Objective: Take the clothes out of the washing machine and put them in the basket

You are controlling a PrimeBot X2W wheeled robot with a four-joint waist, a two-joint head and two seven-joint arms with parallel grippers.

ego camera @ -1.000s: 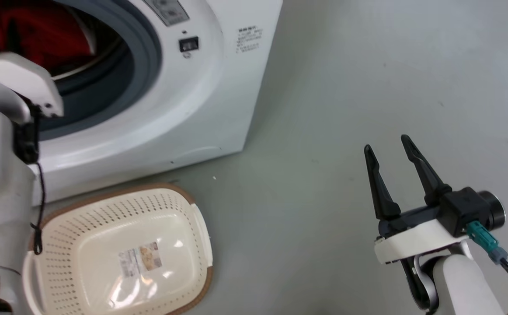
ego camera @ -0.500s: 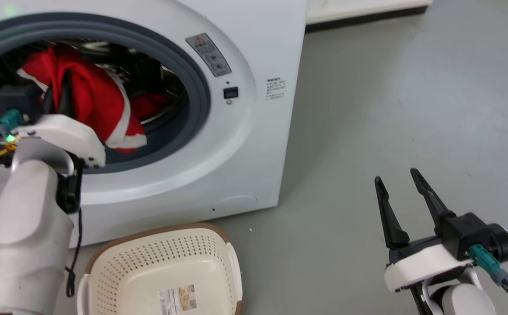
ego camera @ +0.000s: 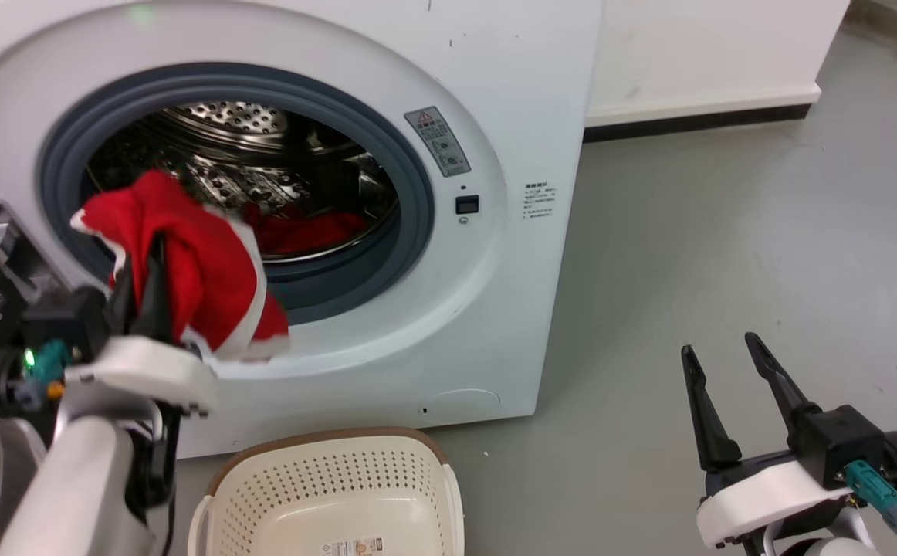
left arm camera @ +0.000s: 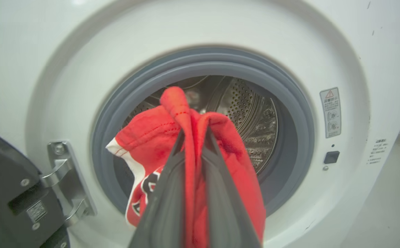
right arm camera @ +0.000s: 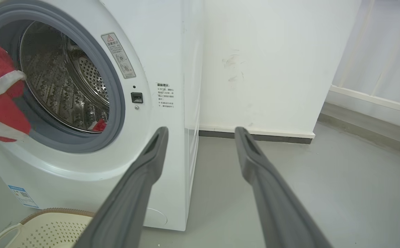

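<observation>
The washing machine [ego camera: 495, 309] stands with its porthole open. My left gripper [ego camera: 143, 259] is shut on a red garment [ego camera: 209, 278] with white trim, held in front of the porthole's lower left rim; the cloth drapes over the fingers. In the left wrist view the gripper [left arm camera: 193, 132] pinches a fold of this garment [left arm camera: 145, 141]. More red clothes [ego camera: 306, 229] lie at the bottom of the steel drum. The cream basket [ego camera: 317, 440] sits on the floor below the porthole. My right gripper [ego camera: 719, 347] hovers open over the floor to the right, seen again in the right wrist view [right arm camera: 200, 131].
The black-framed door [left arm camera: 7, 193] hangs open at the left on a metal hinge [left arm camera: 62, 172]. A white wall [right arm camera: 262, 62] with a dark baseboard runs behind the machine's right side. Grey floor [ego camera: 726, 216] spreads to the right of the machine and basket.
The head camera has tilted up, so the whole picture has shifted down. My left gripper has drawn the red garment from inside the drum out over the porthole's lower rim. The right gripper stays open.
</observation>
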